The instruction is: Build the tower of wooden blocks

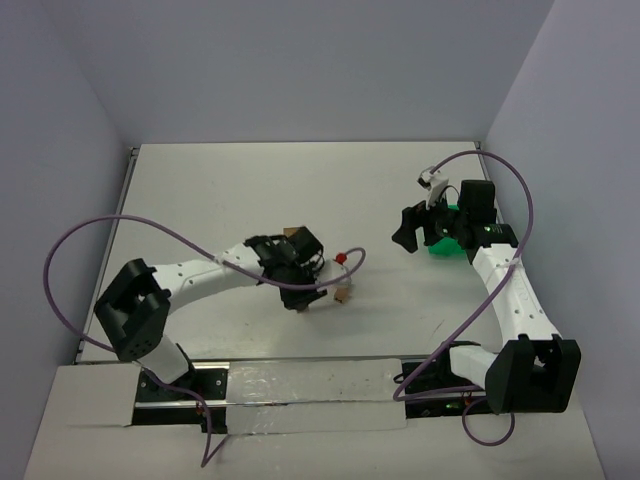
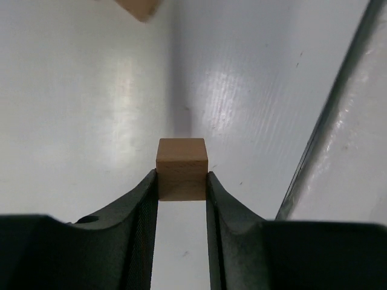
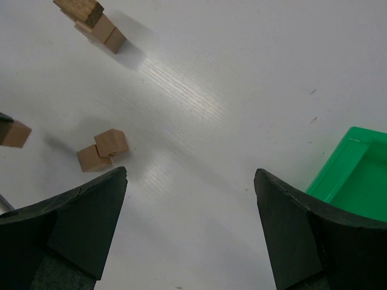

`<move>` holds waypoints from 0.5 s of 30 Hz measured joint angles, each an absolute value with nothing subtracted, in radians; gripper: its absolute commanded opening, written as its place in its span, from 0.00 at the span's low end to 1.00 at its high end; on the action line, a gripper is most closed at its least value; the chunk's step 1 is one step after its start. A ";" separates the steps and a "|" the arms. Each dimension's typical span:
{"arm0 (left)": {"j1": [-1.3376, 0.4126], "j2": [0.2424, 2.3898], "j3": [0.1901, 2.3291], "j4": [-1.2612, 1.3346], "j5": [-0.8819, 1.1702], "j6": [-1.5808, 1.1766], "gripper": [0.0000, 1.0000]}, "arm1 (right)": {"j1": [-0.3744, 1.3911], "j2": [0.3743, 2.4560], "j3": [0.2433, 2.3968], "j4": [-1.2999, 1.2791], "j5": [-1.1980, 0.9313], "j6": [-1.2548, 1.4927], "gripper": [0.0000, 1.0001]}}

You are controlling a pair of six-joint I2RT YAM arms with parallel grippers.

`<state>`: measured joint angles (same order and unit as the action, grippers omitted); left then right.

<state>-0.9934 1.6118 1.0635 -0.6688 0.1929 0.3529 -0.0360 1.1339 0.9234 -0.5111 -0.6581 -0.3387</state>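
My left gripper point(image 2: 181, 179) is shut on a light-brown wooden cube point(image 2: 181, 168), its black fingers pressed against both sides, low over the white table. The top view has this gripper point(image 1: 301, 300) near the table's middle. Two loose cubes point(image 3: 103, 151) lie together just to its right, seen from above as one small block point(image 1: 342, 295). A short stack of cubes point(image 3: 91, 18) stands behind the left wrist point(image 1: 290, 232). My right gripper point(image 3: 190, 181) hangs open and empty over bare table at the right point(image 1: 410, 235).
A bright green bin point(image 3: 354, 175) sits under the right arm point(image 1: 445, 243). A purple cable with a red tip point(image 1: 341, 258) loops in the air by the left gripper. A metal rail point(image 2: 338, 115) runs along the table's near edge. Walls close in the sides.
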 measured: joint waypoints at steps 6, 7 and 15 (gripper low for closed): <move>-0.719 1.528 1.311 -0.796 0.356 0.576 0.00 | -0.037 1.137 0.923 -0.480 -0.682 -0.313 0.93; -0.688 1.519 1.349 -0.814 0.364 0.614 0.01 | -0.037 1.139 0.923 -0.474 -0.686 -0.308 0.93; -0.636 1.677 1.633 -1.006 0.394 0.847 0.08 | -0.037 1.187 0.923 -0.421 -0.709 -0.262 0.93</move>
